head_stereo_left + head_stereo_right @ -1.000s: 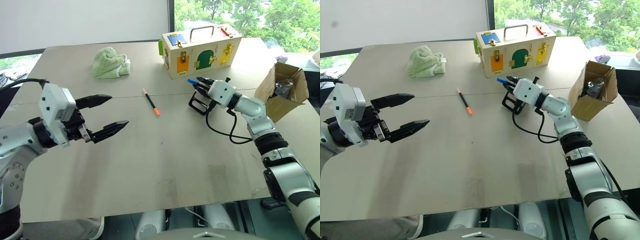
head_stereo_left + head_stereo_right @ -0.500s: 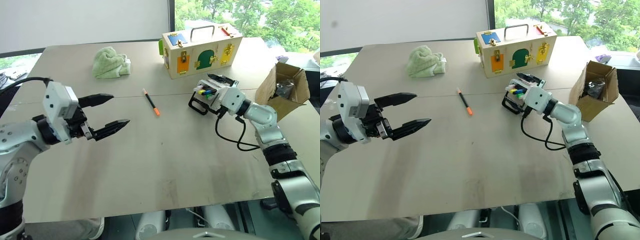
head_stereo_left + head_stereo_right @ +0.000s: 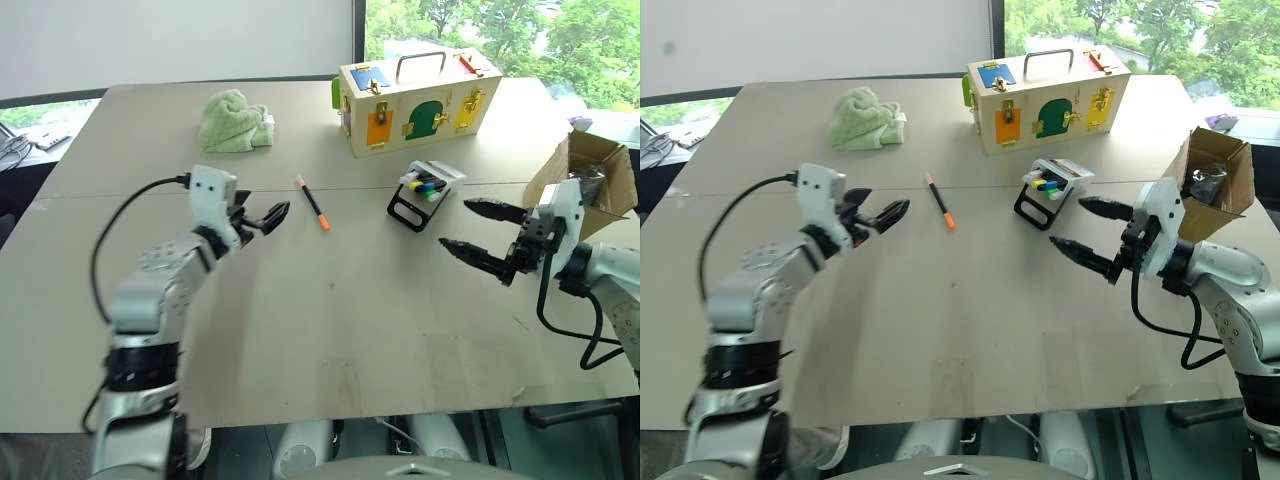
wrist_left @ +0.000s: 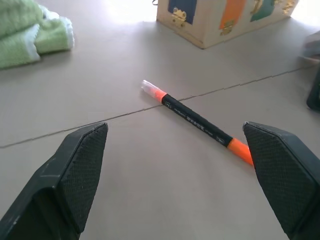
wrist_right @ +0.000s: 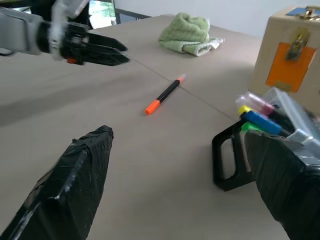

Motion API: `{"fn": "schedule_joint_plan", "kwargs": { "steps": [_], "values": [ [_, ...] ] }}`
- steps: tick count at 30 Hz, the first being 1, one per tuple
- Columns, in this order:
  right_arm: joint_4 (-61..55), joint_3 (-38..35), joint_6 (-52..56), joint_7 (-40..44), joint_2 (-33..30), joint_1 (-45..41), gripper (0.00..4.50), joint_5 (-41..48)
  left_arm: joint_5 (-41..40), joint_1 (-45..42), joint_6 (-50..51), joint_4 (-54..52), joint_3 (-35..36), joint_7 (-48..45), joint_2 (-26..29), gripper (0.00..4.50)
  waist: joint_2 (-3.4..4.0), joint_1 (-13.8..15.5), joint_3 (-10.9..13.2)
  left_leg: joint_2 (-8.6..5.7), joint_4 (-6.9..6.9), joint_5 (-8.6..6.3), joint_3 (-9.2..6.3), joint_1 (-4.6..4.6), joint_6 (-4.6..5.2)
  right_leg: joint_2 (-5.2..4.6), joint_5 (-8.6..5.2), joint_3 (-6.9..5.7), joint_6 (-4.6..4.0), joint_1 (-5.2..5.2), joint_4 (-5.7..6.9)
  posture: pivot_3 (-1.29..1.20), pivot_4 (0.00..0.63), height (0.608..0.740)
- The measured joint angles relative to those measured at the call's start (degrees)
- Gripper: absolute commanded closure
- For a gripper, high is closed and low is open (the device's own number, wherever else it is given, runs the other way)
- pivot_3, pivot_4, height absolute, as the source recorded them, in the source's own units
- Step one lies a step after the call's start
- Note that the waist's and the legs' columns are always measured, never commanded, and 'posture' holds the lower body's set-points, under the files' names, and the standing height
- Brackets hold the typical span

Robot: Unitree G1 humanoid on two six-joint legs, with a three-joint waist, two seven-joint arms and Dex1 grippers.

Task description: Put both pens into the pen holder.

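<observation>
On the left, the left gripper (image 3: 262, 219) hangs just above the table (image 3: 330, 330) with its fingers apart and nothing between them, aimed at the orange-capped pen (image 3: 313, 203), which lies flat near it on the table's seam. Right of that sits the pen holder (image 3: 424, 193), a blue-ended pen (image 5: 261, 121) among the coloured ends in it. Furthest right, the right gripper (image 3: 480, 236) hangs spread wide and empty, near the holder.

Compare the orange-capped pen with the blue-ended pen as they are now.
The orange-capped pen lies flat on the bare table, free of any holder; the blue-ended pen sits tilted in the pen holder among coloured highlighters. The first shows its whole barrel, the second mostly its blue end. Neither is held.
</observation>
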Motion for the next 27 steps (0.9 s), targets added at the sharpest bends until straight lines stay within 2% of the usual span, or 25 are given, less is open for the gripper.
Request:
{"fn": "schedule_joint_plan", "kwargs": {
  "steps": [8,15,21,27],
  "values": [
    [-3.09,-0.65,2.41,-1.15,-0.26,2.76,0.04,-0.03,8.87,-10.39,-0.46,10.8,-6.6,8.85,-8.29,0.0,-0.06,-0.14,0.03,-0.01,-0.01,0.14,0.02,-0.01,-0.24,0.05,-0.01,0.04,0.0,0.0,-0.04,0.0,0.15,0.74],
    [-4.09,-2.23,2.6,-1.74,-0.5,4.58,0.04,-0.31,13.95,-16.62,2.24,22.31,-7.95,15.08,-13.96,0.0,-0.11,0.0,0.04,-0.02,0.02,0.15,0.01,-0.01,-0.25,0.06,-0.01,0.0,0.0,0.0,-0.01,0.0,0.15,0.74],
    [-6.23,-3.06,2.66,-2.37,-0.77,6.52,0.04,-0.61,16.84,-20.18,6.9,24.68,-7.88,20.02,-17.86,0.0,-0.12,0.33,-0.03,-0.03,0.09,0.15,0.01,0.06,-0.24,0.03,-0.01,-0.02,0.01,0.12,0.0,0.0,0.15,0.74],
    [-7.39,-3.8,2.73,-2.85,-1.17,7.32,0.04,-1.66,19.22,-19.72,10.57,23.31,-6.59,25.99,-19.8,0.0,-0.09,-0.17,-0.52,-0.02,0.09,0.15,0.01,0.17,-0.26,0.05,-0.01,0.02,0.01,0.18,0.03,0.0,0.15,0.74]
  ]
}}
